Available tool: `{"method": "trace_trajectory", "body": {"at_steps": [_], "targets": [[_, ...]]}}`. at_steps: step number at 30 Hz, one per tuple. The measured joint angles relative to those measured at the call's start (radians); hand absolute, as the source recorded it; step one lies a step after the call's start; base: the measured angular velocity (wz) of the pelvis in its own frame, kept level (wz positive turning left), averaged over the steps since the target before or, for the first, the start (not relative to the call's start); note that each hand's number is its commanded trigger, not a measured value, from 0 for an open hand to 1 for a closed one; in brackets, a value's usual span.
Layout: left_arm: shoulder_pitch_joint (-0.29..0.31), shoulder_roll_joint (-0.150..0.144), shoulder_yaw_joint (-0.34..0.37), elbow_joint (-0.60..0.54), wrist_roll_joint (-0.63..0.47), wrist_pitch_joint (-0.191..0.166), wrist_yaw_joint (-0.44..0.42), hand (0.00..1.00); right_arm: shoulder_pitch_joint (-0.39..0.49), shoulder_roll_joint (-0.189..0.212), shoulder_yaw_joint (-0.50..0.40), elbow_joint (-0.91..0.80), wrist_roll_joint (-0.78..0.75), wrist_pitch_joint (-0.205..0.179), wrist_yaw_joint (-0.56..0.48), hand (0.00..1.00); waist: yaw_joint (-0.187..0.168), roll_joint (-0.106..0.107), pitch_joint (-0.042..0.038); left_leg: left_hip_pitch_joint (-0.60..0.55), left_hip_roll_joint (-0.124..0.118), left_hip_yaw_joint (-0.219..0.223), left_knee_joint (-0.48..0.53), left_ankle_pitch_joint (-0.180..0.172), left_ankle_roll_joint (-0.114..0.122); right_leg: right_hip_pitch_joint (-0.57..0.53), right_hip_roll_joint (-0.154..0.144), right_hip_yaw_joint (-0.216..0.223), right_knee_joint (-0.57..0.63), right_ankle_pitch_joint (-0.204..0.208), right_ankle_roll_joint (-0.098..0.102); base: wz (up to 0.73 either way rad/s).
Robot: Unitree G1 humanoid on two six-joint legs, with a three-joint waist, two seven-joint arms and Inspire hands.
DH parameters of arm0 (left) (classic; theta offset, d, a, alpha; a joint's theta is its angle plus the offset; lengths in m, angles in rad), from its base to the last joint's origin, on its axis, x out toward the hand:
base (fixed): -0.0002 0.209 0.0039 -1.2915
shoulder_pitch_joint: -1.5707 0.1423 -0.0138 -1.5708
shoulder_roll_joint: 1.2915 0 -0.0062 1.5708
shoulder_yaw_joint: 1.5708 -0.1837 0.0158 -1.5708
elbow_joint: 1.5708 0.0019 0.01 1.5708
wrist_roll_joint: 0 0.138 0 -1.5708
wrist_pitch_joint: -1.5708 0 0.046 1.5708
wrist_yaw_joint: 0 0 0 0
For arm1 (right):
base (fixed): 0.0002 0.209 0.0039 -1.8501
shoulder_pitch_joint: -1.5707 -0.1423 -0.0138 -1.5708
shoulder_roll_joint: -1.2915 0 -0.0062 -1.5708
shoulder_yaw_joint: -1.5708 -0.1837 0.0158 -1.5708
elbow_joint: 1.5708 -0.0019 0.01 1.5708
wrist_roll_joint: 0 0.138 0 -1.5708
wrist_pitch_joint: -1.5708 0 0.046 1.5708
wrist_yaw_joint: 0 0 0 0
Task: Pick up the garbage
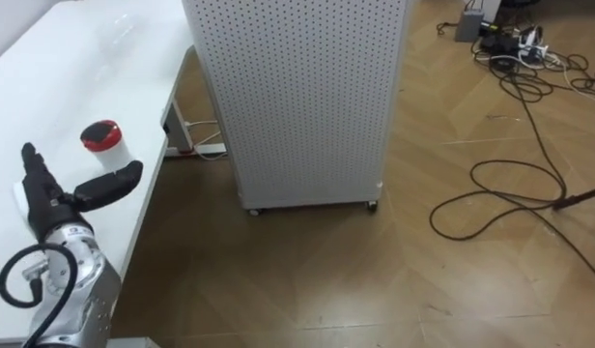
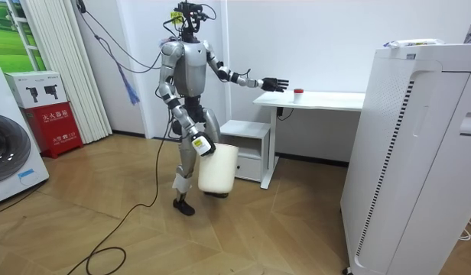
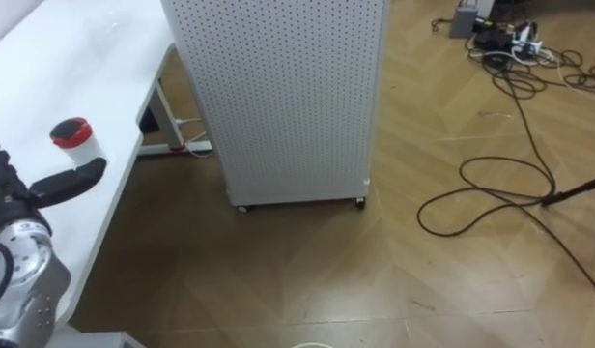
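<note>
Reaching over white table (image 1: 85, 58), left hand (image 1: 54, 205) spread open just short of red-capped cup (image 1: 104, 143) standing there — likely lining up grasp. Right hand (image 2: 198, 143) gripped white bin (image 2: 219, 169) low at side — ready for drop.

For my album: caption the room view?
Robot by a white desk, open left hand stretched toward a red-lidded cup, white bin at its side.

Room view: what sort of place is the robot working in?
Probably an indoor test room or lab rather than a lived-in home: a white desk, a washing machine at the room view's left, and loose cables across the wood floor.
</note>
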Motion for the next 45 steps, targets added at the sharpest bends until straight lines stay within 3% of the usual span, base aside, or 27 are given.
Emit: {"method": "trace_trajectory", "body": {"at_steps": [2,7,12,17,25,39,45], "targets": [[-0.021,0.032,0.000,0.059,-0.044,0.001,-0.005,0.00,0.000,-0.001,0.000,0.003,0.000,0.007,0.000,1.00,-0.005,0.000,0.0004,-0.002,0.005,0.015,0.003,0.000,0.001,-0.006,0.000,0.007,0.000,0.003,-0.001,-0.18],[-0.066,0.054,-0.001,0.095,-0.093,0.011,-0.006,0.00,-0.005,-0.010,0.012,0.001,-0.007,0.024,0.003,1.00,-0.014,0.006,0.0051,-0.011,0.008,0.020,0.005,-0.002,0.003,-0.018,0.002,0.026,0.003,0.004,-0.001,-0.05],[-0.080,0.055,-0.001,0.095,-0.093,0.015,-0.008,0.00,-0.007,-0.013,0.033,-0.001,-0.008,0.030,0.011,1.00,-0.016,0.016,0.0120,-0.015,0.009,0.025,0.007,-0.004,0.006,-0.022,0.002,0.035,0.015,0.005,0.000,-0.04],[-0.081,0.056,-0.003,0.098,-0.093,0.028,-0.019,0.00,-0.008,-0.019,0.041,-0.002,-0.008,0.030,0.016,1.00,-0.015,0.016,0.0120,-0.021,0.009,0.026,0.008,-0.004,0.006,-0.029,0.004,0.055,0.015,0.005,0.000,0.00],[-0.081,0.056,-0.003,0.101,-0.093,0.054,-0.019,0.00,-0.008,-0.043,0.041,-0.030,-0.008,0.031,0.010,1.00,-0.023,0.016,0.0123,-0.022,0.009,0.026,0.007,-0.004,0.006,-0.032,0.004,0.053,0.015,0.005,0.000,0.00],[-0.120,0.060,-0.026,0.103,-0.093,0.065,-0.042,0.00,-0.015,-0.038,0.042,-0.035,-0.007,0.051,-0.031,1.00,-0.043,0.013,0.0134,-0.053,0.012,0.023,0.027,-0.001,0.011,-0.056,0.008,0.057,0.030,0.005,0.000,0.00],[-0.123,0.060,-0.034,0.158,-0.093,0.069,-0.046,0.00,-0.026,-0.038,0.043,-0.025,-0.005,0.052,-0.044,1.00,-0.065,0.007,0.0170,-0.055,0.013,0.024,0.028,0.000,0.014,-0.058,0.008,0.057,0.031,0.006,0.002,0.00]]}}
